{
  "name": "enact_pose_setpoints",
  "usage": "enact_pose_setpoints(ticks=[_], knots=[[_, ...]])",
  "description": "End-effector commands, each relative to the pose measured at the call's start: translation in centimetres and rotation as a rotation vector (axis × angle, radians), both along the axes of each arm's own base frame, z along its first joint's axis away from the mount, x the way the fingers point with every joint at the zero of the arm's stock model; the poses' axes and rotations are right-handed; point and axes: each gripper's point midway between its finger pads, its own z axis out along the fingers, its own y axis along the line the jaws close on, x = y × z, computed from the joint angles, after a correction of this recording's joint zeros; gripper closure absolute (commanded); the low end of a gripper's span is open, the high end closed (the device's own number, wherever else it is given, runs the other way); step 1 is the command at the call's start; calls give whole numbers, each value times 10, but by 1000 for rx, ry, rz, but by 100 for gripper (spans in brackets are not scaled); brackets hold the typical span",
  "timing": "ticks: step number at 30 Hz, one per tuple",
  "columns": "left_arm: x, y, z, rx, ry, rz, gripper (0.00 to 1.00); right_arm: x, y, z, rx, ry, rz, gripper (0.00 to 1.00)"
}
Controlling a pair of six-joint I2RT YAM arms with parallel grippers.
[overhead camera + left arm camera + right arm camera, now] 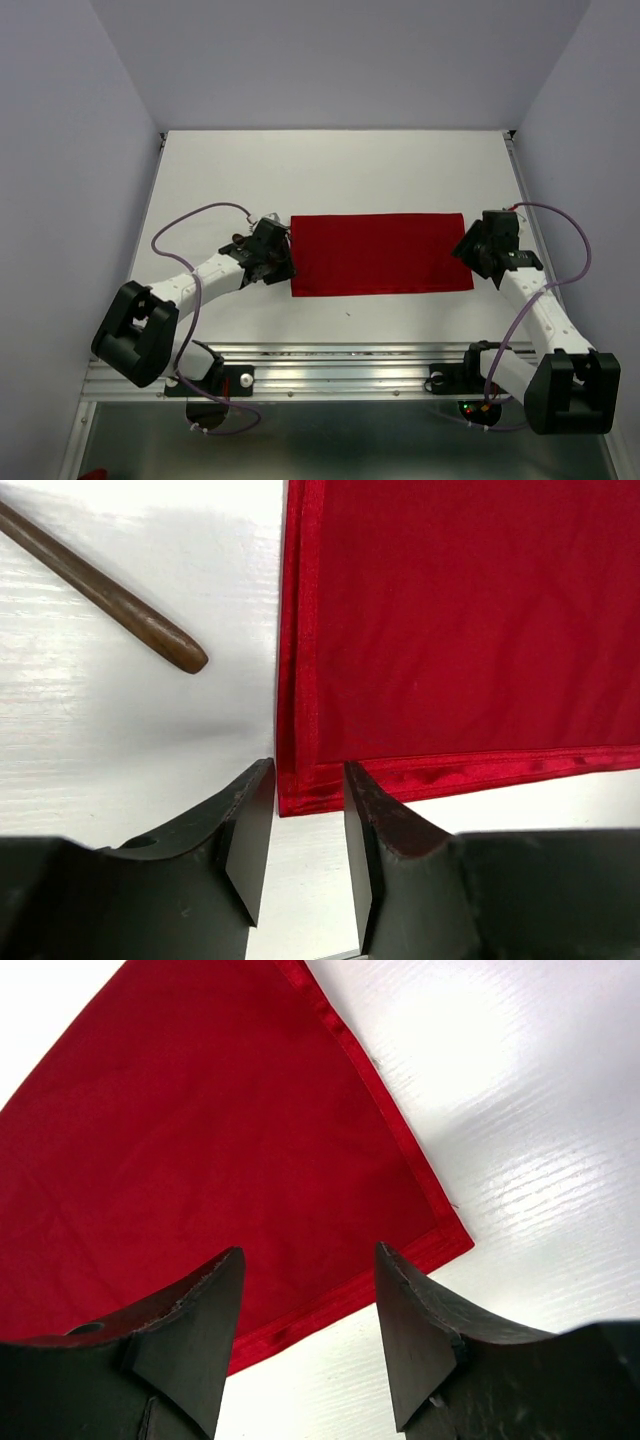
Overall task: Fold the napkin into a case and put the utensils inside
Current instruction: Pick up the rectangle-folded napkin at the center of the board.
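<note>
top external, flat red napkin [380, 253] rectangle, left end effector [306, 780] half open astride its corner, right end effector [310, 1255] part open, both empty

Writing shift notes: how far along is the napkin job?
Done: the napkin lies as a flat rectangle, with two layers showing at one edge, so one fold looks made. In hand: the left gripper and right gripper sit open at its near corners, holding nothing. Left: narrowing it into a case and putting in the utensils, one handle showing beside the cloth.
</note>
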Motion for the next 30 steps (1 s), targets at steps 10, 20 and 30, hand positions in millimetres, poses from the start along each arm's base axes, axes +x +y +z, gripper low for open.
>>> enact_pose_setpoints(ticks=[10, 20, 30], knots=[[-8, -9, -13, 8, 23, -15, 60, 5, -5, 2, -14, -15, -11, 39], [-6, -14, -23, 25, 42, -33, 58, 6, -7, 4, -27, -16, -12, 39], [-1, -19, -19, 18, 29, -40, 65, 4, -8, 3, -31, -17, -20, 39]])
